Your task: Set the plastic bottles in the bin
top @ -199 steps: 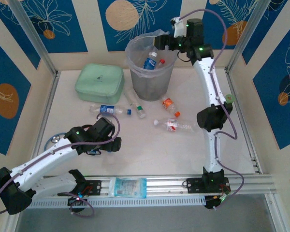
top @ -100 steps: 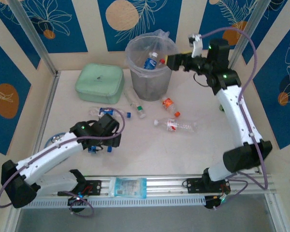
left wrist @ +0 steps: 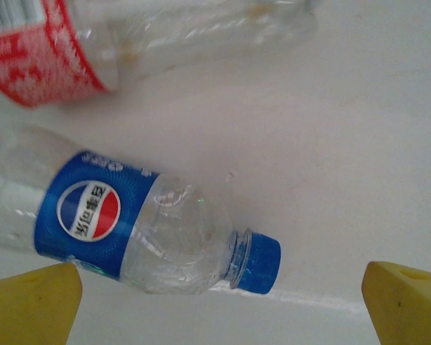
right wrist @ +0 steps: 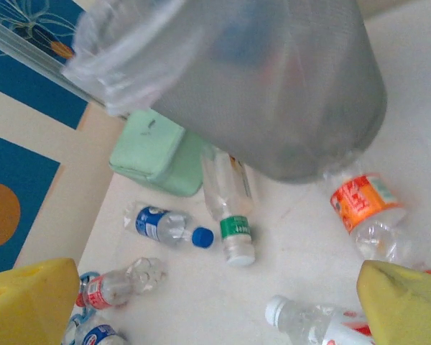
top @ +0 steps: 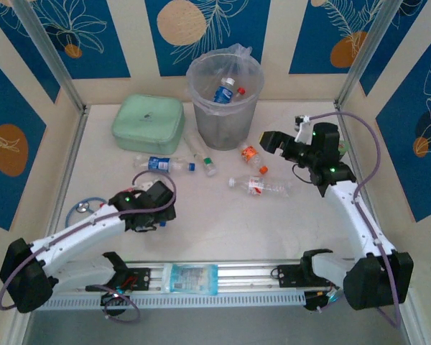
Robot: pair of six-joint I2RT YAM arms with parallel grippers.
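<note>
The likeliest slip is at the left gripper (left wrist: 219, 305). Its fingers stand wide apart with nothing between them, and the blue-capped bottle (left wrist: 129, 230) lies on its side just below, its cap nearer the right finger. It is round and light, so a finger landing off-centre could roll it away, or push it into the red-labelled bottle (left wrist: 50, 61) just beyond. A hard squeeze might also make the thin plastic buckle and squirt out. The right gripper (right wrist: 215, 302) is also spread wide and empty. The orange-labelled bottle (right wrist: 363, 201) ahead of it lies close to the foot of the bin (right wrist: 287, 93), so a reach there risks knocking the bin wall or catching its bag. The green-banded bottle (right wrist: 233, 223) lies further ahead to the left. At least 2 bottles (top: 223, 92) sit inside the bin. The left arm stretches low, wrist tipped towards the table (top: 215, 215). The right arm bends its elbow outward, forearm angled in towards the bin.
</note>
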